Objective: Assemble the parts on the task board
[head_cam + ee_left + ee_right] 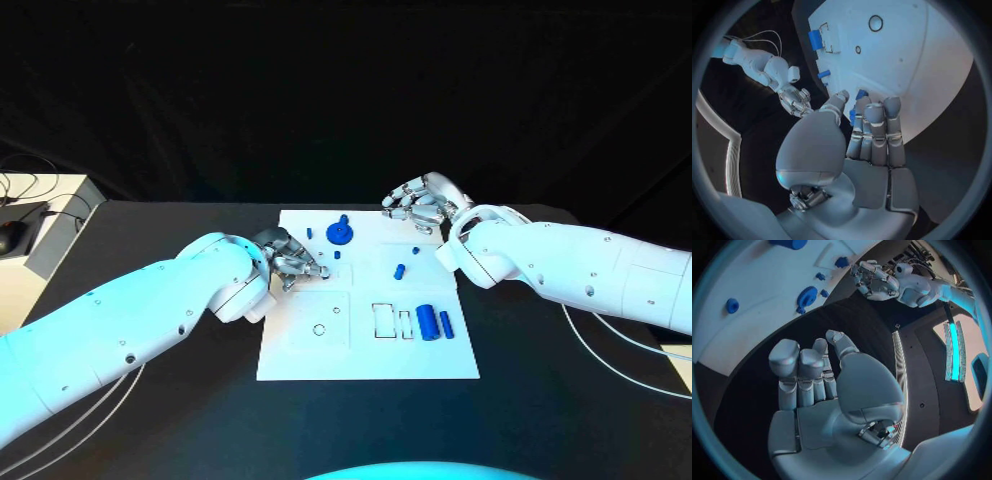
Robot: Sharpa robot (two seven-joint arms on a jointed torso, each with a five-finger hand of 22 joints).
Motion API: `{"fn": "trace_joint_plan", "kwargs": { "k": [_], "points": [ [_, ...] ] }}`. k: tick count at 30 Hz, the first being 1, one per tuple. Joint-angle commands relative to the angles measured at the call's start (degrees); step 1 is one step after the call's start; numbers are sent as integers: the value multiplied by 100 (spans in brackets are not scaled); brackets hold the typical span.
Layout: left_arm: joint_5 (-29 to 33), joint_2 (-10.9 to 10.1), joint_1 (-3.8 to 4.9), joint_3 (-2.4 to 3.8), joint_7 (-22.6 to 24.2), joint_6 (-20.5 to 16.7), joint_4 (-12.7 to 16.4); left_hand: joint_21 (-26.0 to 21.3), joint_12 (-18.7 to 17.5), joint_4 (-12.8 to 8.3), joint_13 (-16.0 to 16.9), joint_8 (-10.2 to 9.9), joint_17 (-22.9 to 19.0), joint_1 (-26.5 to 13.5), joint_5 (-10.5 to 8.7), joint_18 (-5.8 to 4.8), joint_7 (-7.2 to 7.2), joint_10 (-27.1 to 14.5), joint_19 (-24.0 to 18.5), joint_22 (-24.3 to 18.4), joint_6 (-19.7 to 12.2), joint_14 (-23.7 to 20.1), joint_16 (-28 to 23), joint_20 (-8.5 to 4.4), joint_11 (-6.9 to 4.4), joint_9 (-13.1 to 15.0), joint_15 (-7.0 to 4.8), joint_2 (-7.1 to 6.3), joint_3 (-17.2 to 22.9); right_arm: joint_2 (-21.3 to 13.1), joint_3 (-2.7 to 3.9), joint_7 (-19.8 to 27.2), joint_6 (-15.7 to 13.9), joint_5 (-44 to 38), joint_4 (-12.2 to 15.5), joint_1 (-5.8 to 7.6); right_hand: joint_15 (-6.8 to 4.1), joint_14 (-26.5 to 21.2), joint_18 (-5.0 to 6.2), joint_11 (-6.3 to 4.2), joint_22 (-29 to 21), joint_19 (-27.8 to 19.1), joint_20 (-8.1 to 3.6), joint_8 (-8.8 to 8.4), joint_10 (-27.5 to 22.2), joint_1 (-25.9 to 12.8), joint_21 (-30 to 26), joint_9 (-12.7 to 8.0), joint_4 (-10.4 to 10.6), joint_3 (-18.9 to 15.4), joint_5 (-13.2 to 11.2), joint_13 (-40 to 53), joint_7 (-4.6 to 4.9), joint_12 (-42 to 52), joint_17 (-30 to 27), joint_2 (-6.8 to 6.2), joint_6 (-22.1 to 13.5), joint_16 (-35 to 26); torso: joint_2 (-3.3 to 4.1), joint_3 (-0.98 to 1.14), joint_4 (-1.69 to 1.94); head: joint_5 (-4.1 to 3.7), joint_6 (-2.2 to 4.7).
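Head view | flat white task board [310,360] | blue round part [340,233] | both hands' fingers loosely apart, holding nothing

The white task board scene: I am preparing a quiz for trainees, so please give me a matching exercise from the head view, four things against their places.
Things:
1. blue gear-shaped part
2. two blue cylinders lying side by side
3. left hand
4. right hand

Places:
A. at the white task board's left edge
B. near the board's far edge, middle
C. off the board's far right corner
D. right part of the board, nearer the robot

Pairs: 1-B, 2-D, 3-A, 4-C
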Motion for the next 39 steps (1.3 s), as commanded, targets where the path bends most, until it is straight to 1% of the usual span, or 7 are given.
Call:
{"fn": "trace_joint_plan", "kwargs": {
  "k": [1,6,14,20,24,30,39],
  "points": [
    [-156,-33,0,11,316,-207,104,-261,-148,91,-189,-29,-196,29,-40,108,69,-60,0,-211,-117,-5,-199,63,47,-256,48,47,-362,-21,1,26,29,-120,19,-2,-9,5,9,-3,591,358,-38,-20,-33,38,37,-5,-31,16,-21,-6,29,36,6,-14,1,-5,-4,-1,7,-15,-1],
    [-276,-47,-3,10,218,-352,169,-429,-38,992,-468,293,-390,-111,-16,139,-7,109,249,-391,-52,166,-192,47,-1,-861,-10,141,-1394,-37,1,18,20,-137,22,-2,-9,5,9,-3,591,358,-38,-20,-33,38,37,-5,-31,16,-21,-6,29,36,6,-14,1,-5,-5,-7,7,0,-1],
    [-356,59,-3,-27,-266,-122,-26,344,269,1275,-312,656,-45,-302,28,65,-201,408,562,200,242,426,167,-50,-164,-1055,-136,226,-1502,-12,0,7,24,-149,6,-3,-9,5,10,-3,591,358,-37,-36,-31,49,41,-25,-40,17,-24,-11,28,32,7,-10,18,-5,-4,-2,6,35,15],
    [-360,149,-1,-40,-463,268,-223,691,390,1281,-118,1392,299,-510,92,-2,-359,440,653,479,77,492,367,-111,-260,-180,-205,289,-1337,8,-2,0,33,-151,-6,-8,-9,5,10,-4,591,358,-37,-42,-33,56,42,-32,-47,21,-11,-14,29,29,7,-8,23,-6,2,-2,-9,56,25],
    [-429,184,2,-41,-530,524,-301,869,508,1286,32,1612,401,-793,90,-37,-432,478,719,616,-10,515,433,-146,-312,392,-242,238,-900,10,-3,-9,40,-152,-7,-11,-9,5,10,-4,592,358,-37,-41,-32,56,46,-34,-49,25,2,-16,26,27,5,-5,32,-8,11,2,-11,44,22],
    [-486,246,3,-41,-567,648,-358,975,518,1299,268,1360,481,-995,84,-63,-417,405,733,700,-30,509,491,-163,-301,923,-236,247,-738,11,-5,-15,46,-152,-11,-14,-11,5,10,-6,592,358,-38,-41,-30,54,44,-34,-53,27,17,-18,24,26,5,-5,37,-9,1,6,-4,33,11],
    [-344,378,-1,-40,-517,357,-414,839,404,1297,251,1027,471,-993,74,-31,-314,301,649,597,-93,462,421,-129,-221,920,-177,237,-1065,34,-5,-16,61,-152,-18,-26,-11,4,9,-7,593,358,-38,-40,-30,51,50,-34,-57,27,29,-20,21,23,2,-7,41,-13,5,-2,-7,46,13]
  ]
}}
